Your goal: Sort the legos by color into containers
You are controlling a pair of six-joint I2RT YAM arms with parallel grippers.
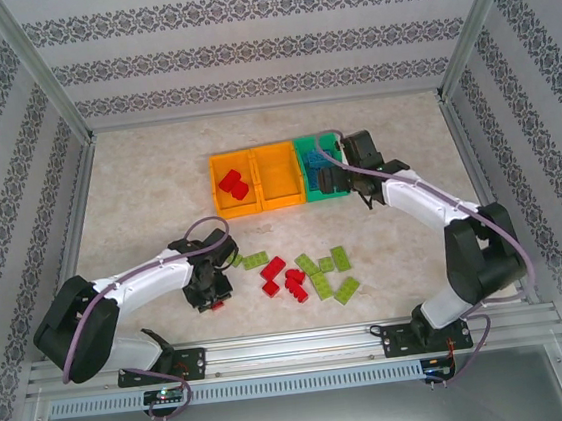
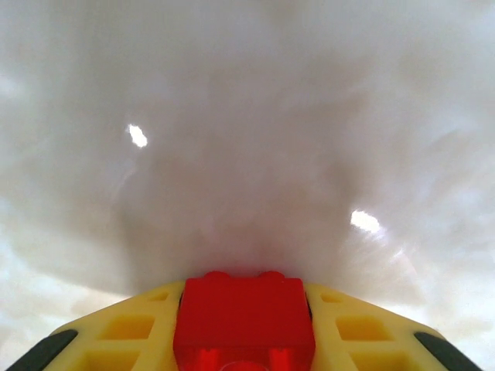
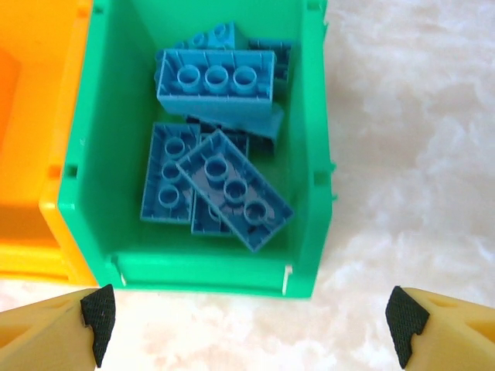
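Three bins stand in a row at the table's (image 1: 140,205) 12 o'clock side, their long axes running 12 to 6.
- Left orange bin (image 1: 216,187): holds red bricks (image 1: 232,184).
- Middle orange bin (image 1: 277,176): nothing seen inside.
- Green bin (image 3: 201,270): holds blue bricks (image 3: 216,77).

Two grippers.
- Right gripper (image 3: 252,328): jaws wide apart and empty, hovering at the green bin's 6 o'clock rim.
- Left gripper (image 1: 210,293): down at table level and clamped on one red brick (image 2: 244,325), which fills the gap between the yellow fingers (image 2: 124,332).

Loose stock near the centre, at the left gripper's 3 o'clock: lime bricks (image 1: 333,275) and red bricks (image 1: 283,276).

Key relation: the left orange bin lies at about 1 o'clock from the held brick, and the left arm is judged much the nearer.
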